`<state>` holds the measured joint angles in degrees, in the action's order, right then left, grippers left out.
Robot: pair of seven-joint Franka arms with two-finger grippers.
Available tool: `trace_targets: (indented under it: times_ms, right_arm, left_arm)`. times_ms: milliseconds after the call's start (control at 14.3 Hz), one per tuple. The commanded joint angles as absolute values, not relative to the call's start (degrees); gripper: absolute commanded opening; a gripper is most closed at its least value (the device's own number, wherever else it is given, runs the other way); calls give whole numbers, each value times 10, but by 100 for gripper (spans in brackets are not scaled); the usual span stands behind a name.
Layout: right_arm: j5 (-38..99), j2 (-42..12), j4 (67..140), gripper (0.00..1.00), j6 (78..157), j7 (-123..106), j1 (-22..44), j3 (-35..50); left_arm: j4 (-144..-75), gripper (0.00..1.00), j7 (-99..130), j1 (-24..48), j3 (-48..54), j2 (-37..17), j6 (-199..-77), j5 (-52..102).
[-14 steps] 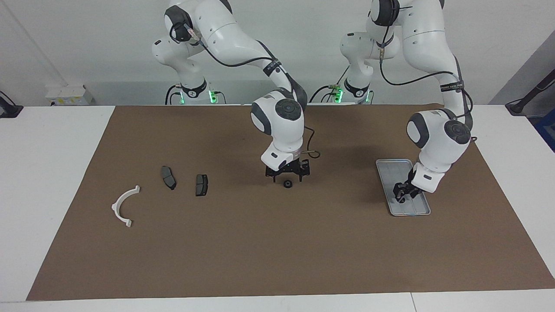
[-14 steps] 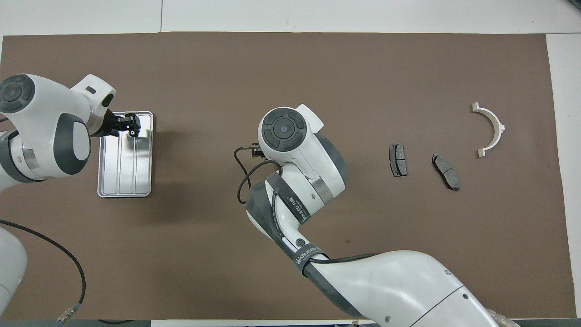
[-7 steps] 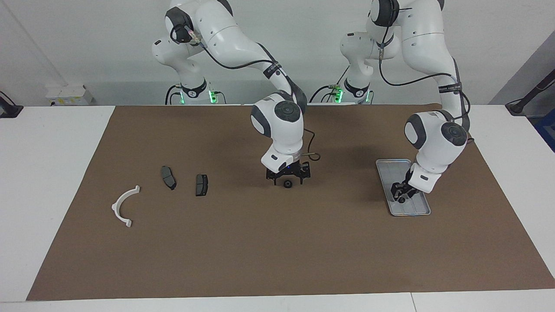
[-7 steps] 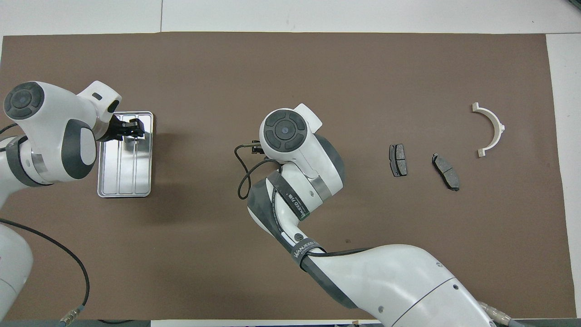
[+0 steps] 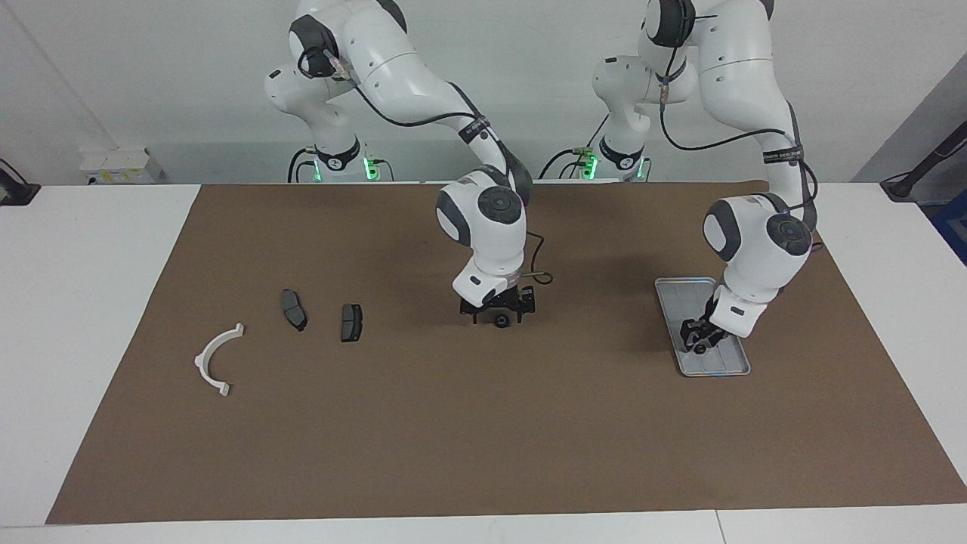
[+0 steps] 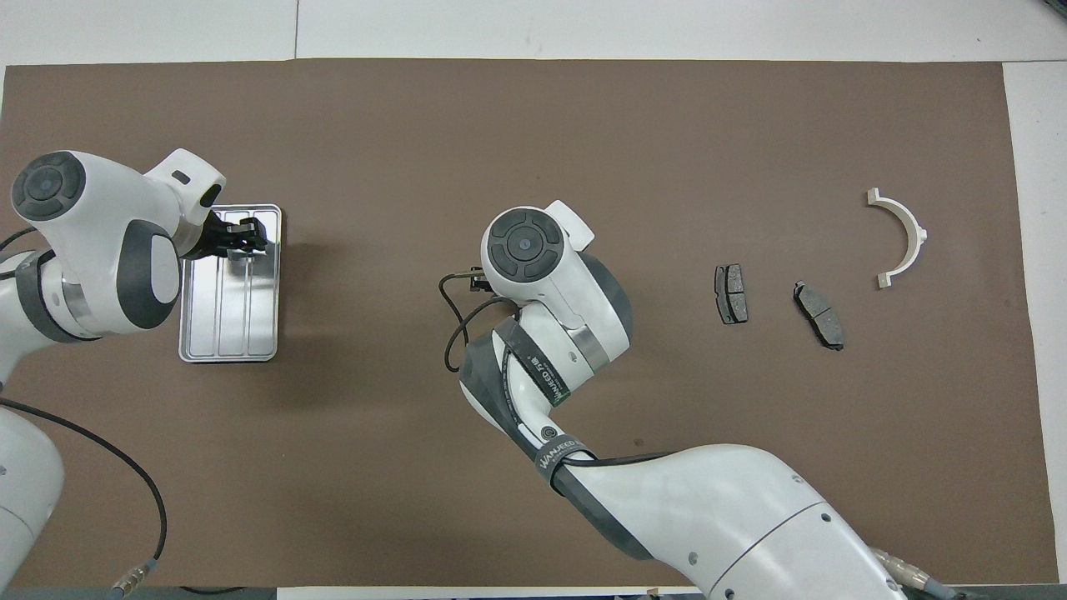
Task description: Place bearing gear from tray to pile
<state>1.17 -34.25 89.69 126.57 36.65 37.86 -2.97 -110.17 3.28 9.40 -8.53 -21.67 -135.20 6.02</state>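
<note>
Facing view: the left gripper (image 5: 699, 341) stands part open over a small dark bearing gear (image 5: 701, 349) in the tray (image 5: 684, 291); the right gripper (image 5: 498, 312), fingers spread, stands low over another gear (image 5: 500, 321) on the brown mat (image 5: 483, 423) mid-table, well apart from the pile (image 5: 291, 310)

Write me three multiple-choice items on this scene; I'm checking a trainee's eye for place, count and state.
1. The tray lies
A. toward the left arm's end of the table
B. toward the right arm's end
C. on top of the pads

2. How many dark brake pads are there?
A. one
B. two
C. four

3. The right gripper is
A. open over a small black gear
B. shut on a brake pad
C. out of view

Answers: 1 A, it sits under the left arm's wrist. 2 B, two lie side by side. 3 A, its fingers are spread above the gear.
</note>
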Motion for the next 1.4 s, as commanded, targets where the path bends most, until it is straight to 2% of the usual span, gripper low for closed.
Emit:
trace_targets:
  times_ms: [0, 699, 909, 979, 1119, 1329]
  right_arm:
    - [18, -334, 910, 100, 1274, 360, 378, -25]
    - [19, -334, 929, 100, 1304, 361, 379, -18]
    - [19, -334, 929, 92, 1304, 361, 379, -18]
    - [19, -334, 929, 85, 1303, 361, 379, -18]
    - [19, -334, 929, 64, 1303, 361, 379, -18]
    - [19, -334, 928, 36, 1303, 365, 379, -18]
  left_arm:
    - [-1113, 55, 14, 93, -87, -215, -1370, 71]
    - [-1112, 55, 13, 96, -87, -221, -1375, 71]
    - [-1111, 54, 13, 95, -86, -221, -1376, 71]
    - [-1111, 54, 13, 95, -87, -221, -1376, 71]
    - [-1111, 49, 13, 95, -86, -221, -1376, 71]
    - [-1111, 33, 13, 94, -87, -221, -1377, 71]
